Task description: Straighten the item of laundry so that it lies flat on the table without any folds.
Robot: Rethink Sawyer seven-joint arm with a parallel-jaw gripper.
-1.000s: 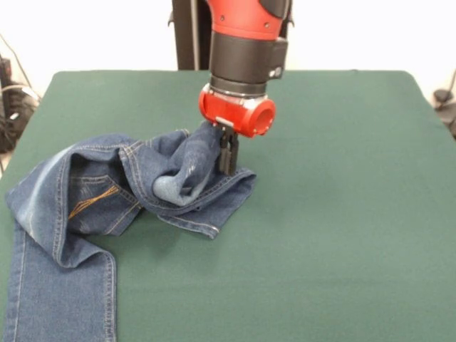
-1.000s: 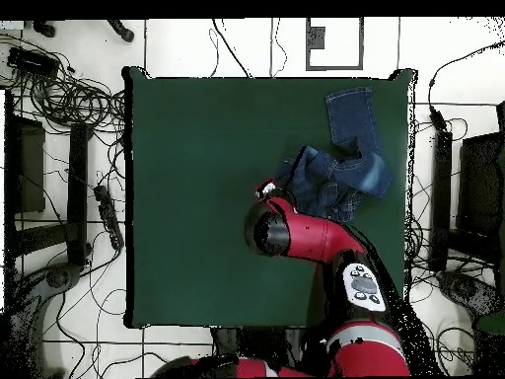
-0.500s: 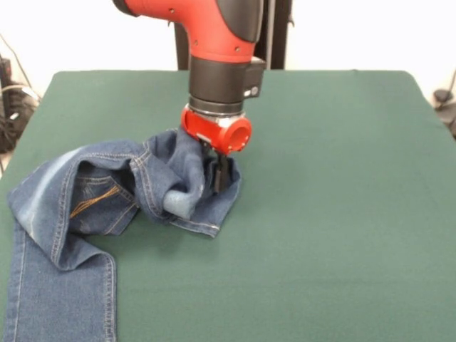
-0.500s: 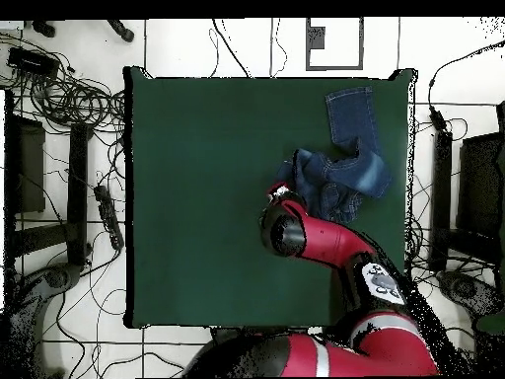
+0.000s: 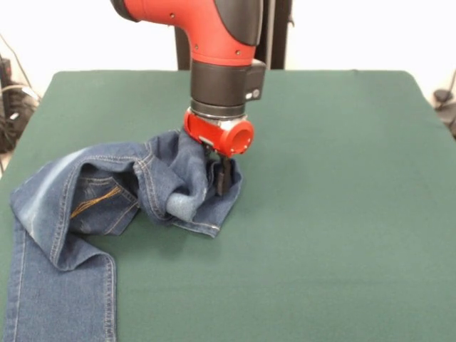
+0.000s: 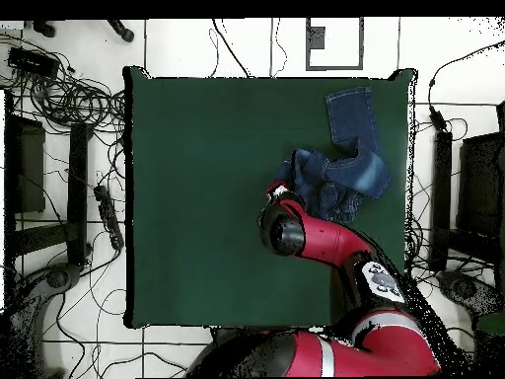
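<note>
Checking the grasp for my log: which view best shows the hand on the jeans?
Front view: the hand is sunk into bunched jeans. Overhead, the arm hides it; only the jeans show.

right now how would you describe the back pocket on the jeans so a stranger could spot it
On the green table, find the bunched blue jeans at the front view's left, below the red arm's tool. The back pocket sits in the hollow left of the tool, the only denim panel with slanting orange stitch lines.

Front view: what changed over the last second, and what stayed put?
The gripper, now open on the jeans, moved left in the front view, bunching the folded leg tighter. The long leg at the table edge stayed put.
</note>
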